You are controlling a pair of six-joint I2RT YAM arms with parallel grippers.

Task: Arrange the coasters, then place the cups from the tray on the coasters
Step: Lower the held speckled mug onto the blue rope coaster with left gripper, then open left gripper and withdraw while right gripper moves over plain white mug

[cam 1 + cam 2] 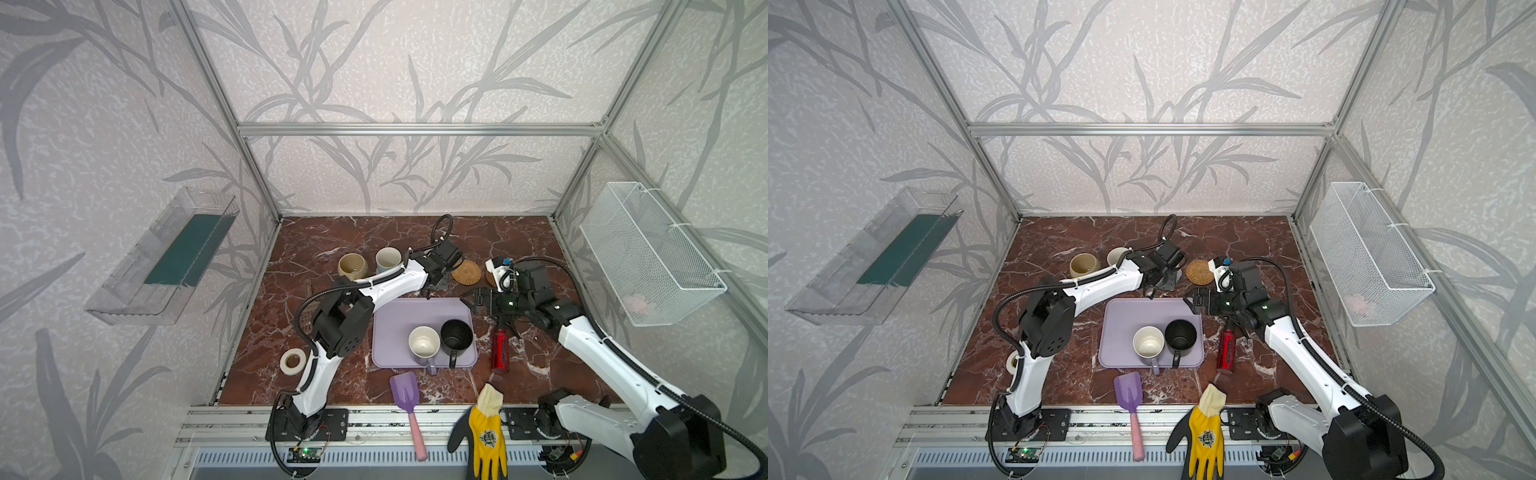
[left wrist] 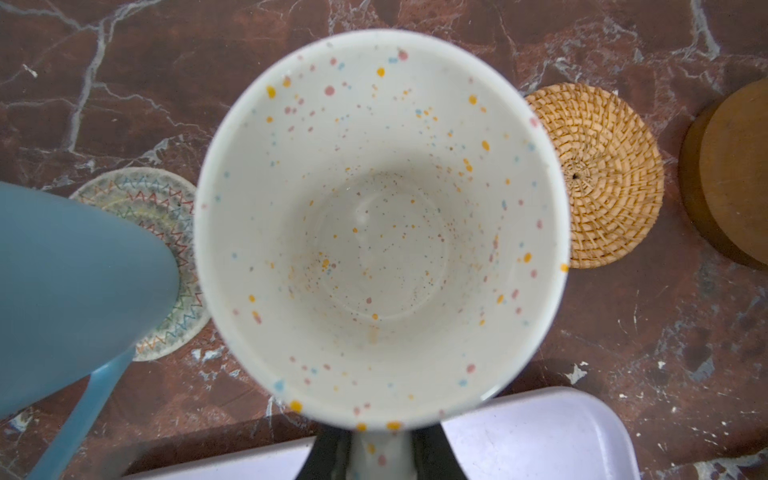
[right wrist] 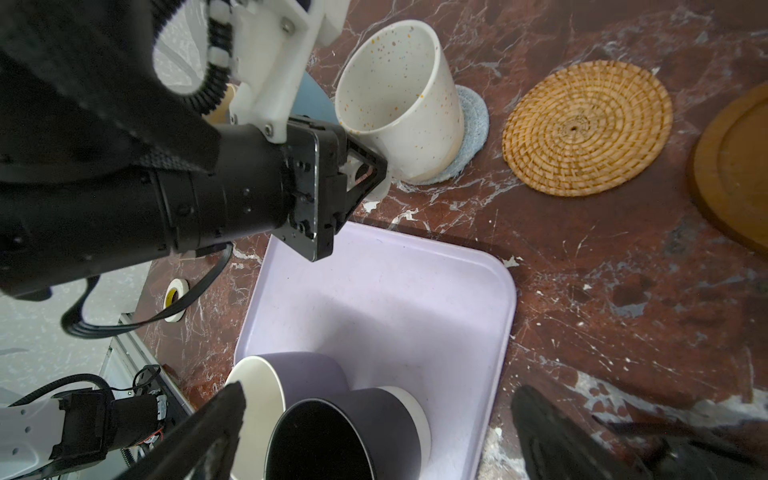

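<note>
1. Left jaws are clamped on the handle of the speckled white mug (image 3: 399, 108), which stands just ahead of them on the grey-blue woven coaster (image 3: 471, 129).
2. The rattan coaster (image 3: 586, 124) lies bare on the table (image 3: 623, 291), beyond the mug from those jaws.
3. Right jaws stand wide apart, holding nothing, above the lavender tray (image 3: 374, 299). The lavender mug (image 3: 307, 370) and black mug (image 3: 345, 428) sit side by side beneath them.
</note>
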